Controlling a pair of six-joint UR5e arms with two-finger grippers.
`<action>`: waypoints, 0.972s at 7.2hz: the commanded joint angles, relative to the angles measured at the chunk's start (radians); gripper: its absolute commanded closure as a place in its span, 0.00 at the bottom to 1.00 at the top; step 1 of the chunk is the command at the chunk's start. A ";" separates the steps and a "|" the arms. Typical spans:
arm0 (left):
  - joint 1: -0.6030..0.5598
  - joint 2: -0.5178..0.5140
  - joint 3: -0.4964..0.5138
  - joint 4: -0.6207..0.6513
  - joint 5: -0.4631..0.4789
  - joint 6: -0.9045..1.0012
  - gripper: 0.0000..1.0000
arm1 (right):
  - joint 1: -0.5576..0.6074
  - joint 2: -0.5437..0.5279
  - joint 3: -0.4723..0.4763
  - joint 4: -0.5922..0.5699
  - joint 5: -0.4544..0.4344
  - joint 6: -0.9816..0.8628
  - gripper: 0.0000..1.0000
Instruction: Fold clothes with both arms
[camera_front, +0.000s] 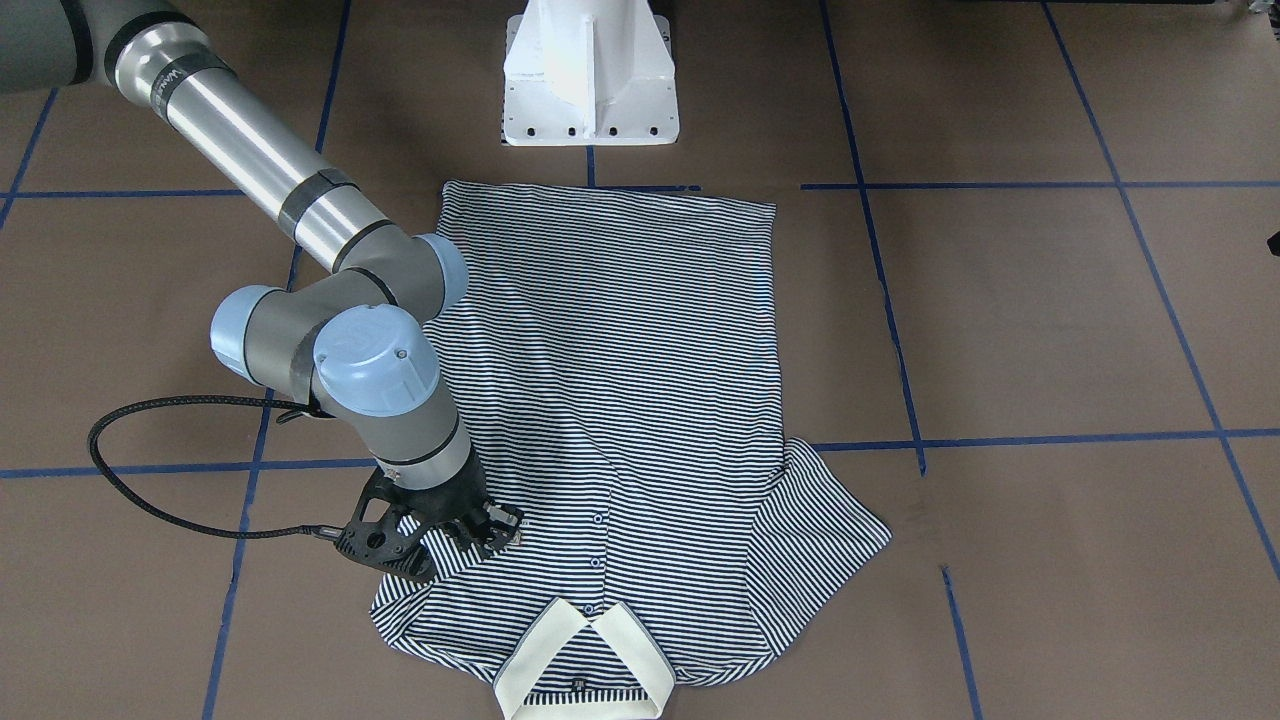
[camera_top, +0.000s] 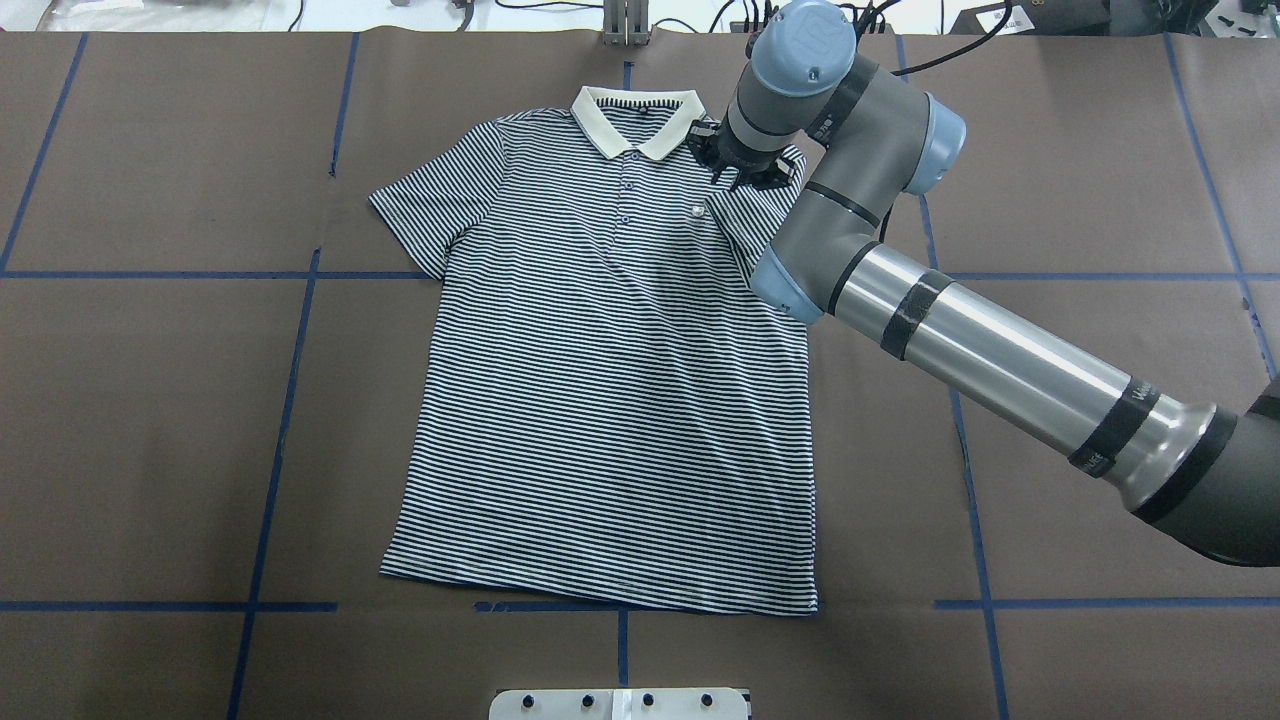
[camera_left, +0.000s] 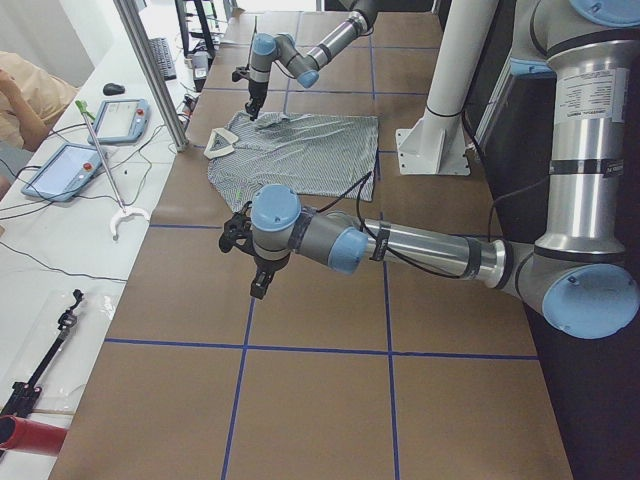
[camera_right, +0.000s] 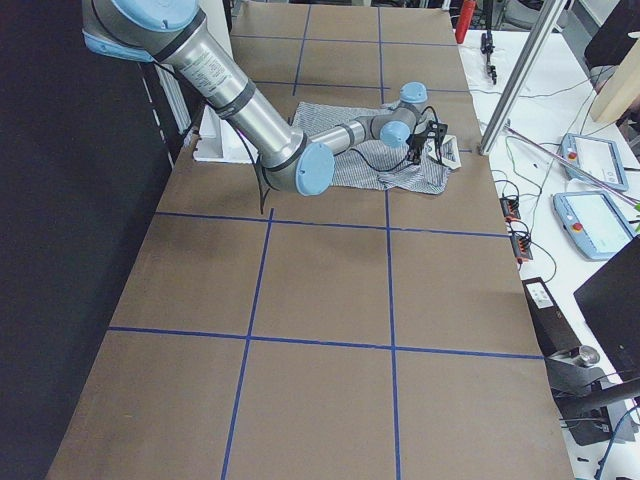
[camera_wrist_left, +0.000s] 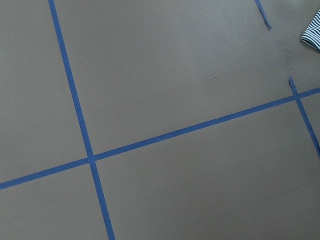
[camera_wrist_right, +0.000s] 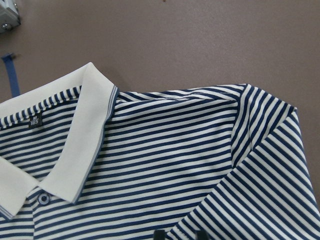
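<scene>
grey and silver all over, blue at every joint.
brushed silver tubes on right arm (camera_top: 980, 350) and left arm (camera_left: 430, 250), ringed with black bands; light blue caps (camera_front: 375, 355) dotted with small screws; black braided cable (camera_front: 200, 401) off the wrist; black skeletal right gripper (camera_top: 745, 178).

The brown table (camera_top: 150, 430) has blue tape lines (camera_top: 290, 400). From above, the striped shirt (camera_top: 610, 400) lies flat mid-table — collar (camera_top: 637, 118) at 12 o'clock.
</scene>
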 joint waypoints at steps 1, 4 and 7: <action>0.036 -0.010 0.032 -0.137 0.004 -0.057 0.00 | -0.004 -0.006 0.028 0.001 -0.003 -0.002 0.00; 0.272 -0.308 0.150 -0.167 0.010 -0.529 0.01 | 0.044 -0.171 0.247 0.002 0.036 -0.037 0.00; 0.469 -0.503 0.282 -0.202 0.331 -0.870 0.05 | 0.125 -0.363 0.447 0.008 0.170 -0.045 0.00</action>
